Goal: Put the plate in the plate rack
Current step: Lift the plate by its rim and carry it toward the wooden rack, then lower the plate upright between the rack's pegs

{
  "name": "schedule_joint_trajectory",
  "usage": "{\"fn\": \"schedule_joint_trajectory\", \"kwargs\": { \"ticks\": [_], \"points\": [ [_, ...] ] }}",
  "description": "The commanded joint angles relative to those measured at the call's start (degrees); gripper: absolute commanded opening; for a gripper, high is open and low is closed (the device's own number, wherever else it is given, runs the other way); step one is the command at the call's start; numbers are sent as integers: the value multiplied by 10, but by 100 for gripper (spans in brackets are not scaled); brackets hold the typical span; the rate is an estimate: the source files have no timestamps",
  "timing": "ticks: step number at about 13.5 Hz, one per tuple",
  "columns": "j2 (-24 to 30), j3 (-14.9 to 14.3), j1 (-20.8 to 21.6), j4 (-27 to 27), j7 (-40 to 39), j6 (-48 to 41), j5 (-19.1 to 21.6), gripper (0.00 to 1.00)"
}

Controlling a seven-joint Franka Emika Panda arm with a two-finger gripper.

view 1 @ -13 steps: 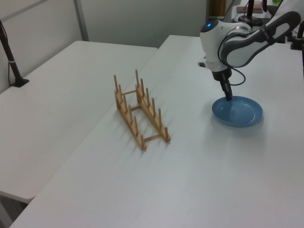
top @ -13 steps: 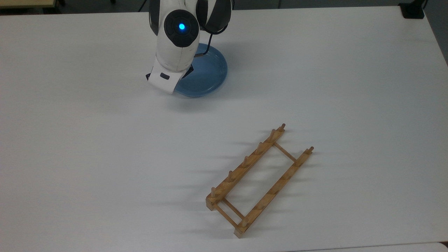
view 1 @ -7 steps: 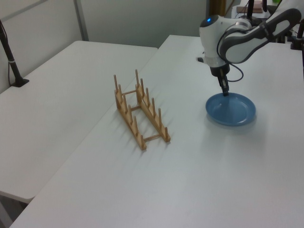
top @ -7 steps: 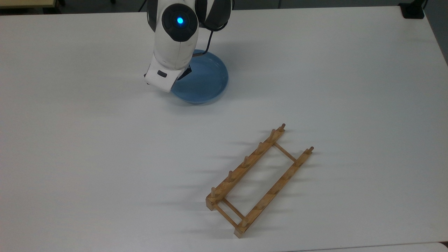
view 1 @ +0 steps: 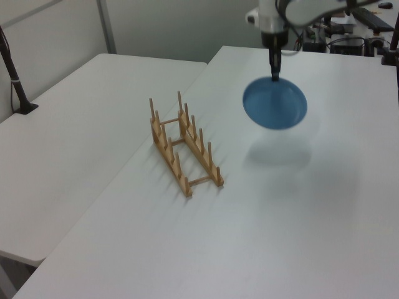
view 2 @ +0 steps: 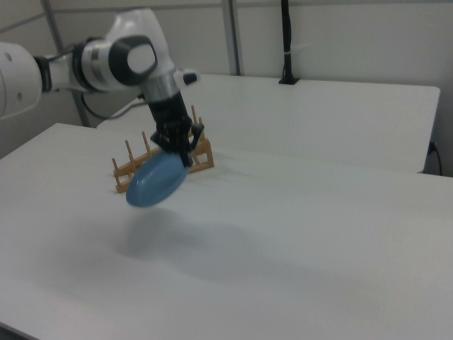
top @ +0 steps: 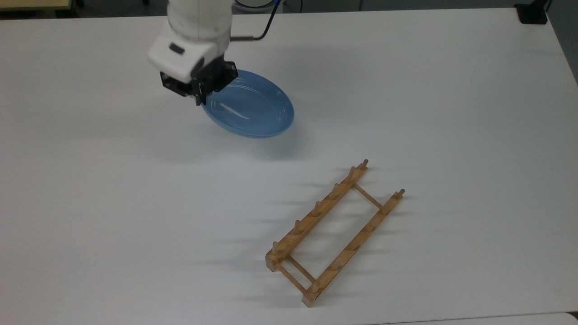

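With the claw clamped on the upper rim of the plate, I am holding the dish up in the air, clear of the surface. In the top view the claw's black fingers pinch the plate's edge at the top view's left end of the dish, and the white wrist housing sits just above them. In the left view the claw points straight down and the plate hangs below it, tilted so that its blue face is turned toward that camera; a soft shadow lies on the surface beneath it. In the right view the claw grips the plate at its high edge and the dish slopes down toward the right view's left, with a faint shadow under it.

Taking the plate rack as my landmark, the plate sits well apart from it, up and toward the top view's left of the rack. In the left view the plate hangs to the left view's right of the plate rack, higher than its pegs. In the right view the plate rack stands behind the plate, partly covered by it. The rack rests flat on the surface, pegs upright, no dish in its slots.
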State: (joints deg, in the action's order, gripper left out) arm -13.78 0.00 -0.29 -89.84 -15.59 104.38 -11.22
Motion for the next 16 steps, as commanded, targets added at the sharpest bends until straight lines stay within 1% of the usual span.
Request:
{"fn": "schedule_joint_trajectory", "kwargs": {
  "ticks": [1, 2, 3, 4, 5, 7, 8, 10, 11, 13, 16],
  "points": [
    [-3, -1, 9, 79, 101, -12, 8, 0],
    [-3, 2, 13, 93, 138, 17, 7, 0],
    [-2, 2, 33, 97, 198, 69, 1, 0],
    [-4, 1, 47, 97, 239, 102, -8, 0],
    [-6, 1, 59, 97, 278, 132, -36, 0],
    [-13, 2, 85, 97, 367, 165, -114, 0],
    [-22, 2, 98, 97, 434, 183, -164, 0],
    [-38, 2, 111, 98, 511, 207, -221, 0],
    [-44, 2, 112, 98, 540, 220, -244, 0],
    [-52, 2, 119, 99, 573, 240, -273, 0],
    [-71, 2, 129, 99, 629, 267, -345, 0]
  ]
}}
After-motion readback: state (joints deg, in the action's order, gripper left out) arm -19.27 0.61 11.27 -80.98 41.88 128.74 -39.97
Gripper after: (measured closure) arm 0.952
